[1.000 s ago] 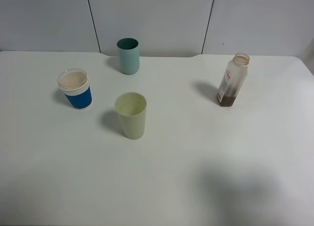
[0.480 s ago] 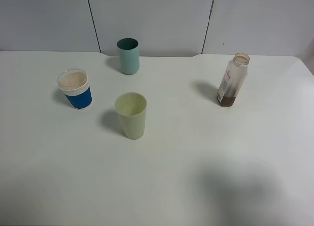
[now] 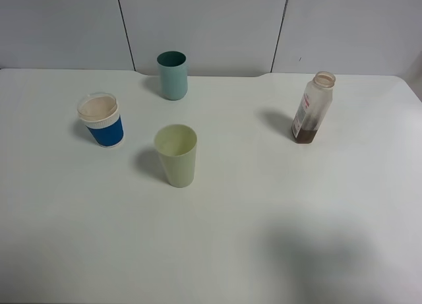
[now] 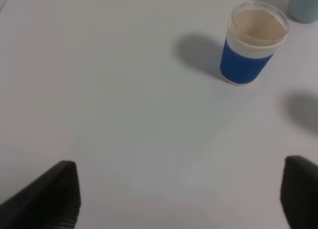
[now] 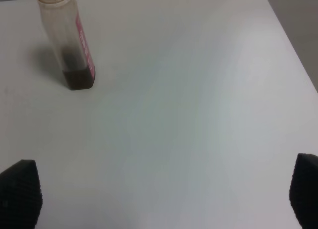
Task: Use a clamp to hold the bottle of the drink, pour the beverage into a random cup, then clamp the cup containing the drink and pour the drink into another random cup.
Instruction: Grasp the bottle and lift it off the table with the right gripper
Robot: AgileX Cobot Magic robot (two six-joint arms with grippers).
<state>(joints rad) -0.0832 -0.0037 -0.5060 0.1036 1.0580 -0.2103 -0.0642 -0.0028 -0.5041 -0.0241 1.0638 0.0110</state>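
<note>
Exterior high: bottle (image 3: 312, 108) stands upright and uncapped on the right of the bench (image 3: 264, 205), well apart from the teal cup (image 3: 173, 75), blue-sleeved cup (image 3: 101, 120) and pale green cup (image 3: 176, 155). Spacing likely leaves pouring room. Right gripper (image 5: 163, 185) is spread wide and empty, bottle ahead. Left gripper (image 4: 181, 189) is likewise spread, empty. The bench's right edge lies nearest the bottle.

Pale teal plastic cup (image 4: 304, 4) clipped by the left wrist view's corner, clear plastic bottle (image 5: 64, 38) cut off at the mouth, pink label (image 5: 82, 40) unreadable.
</note>
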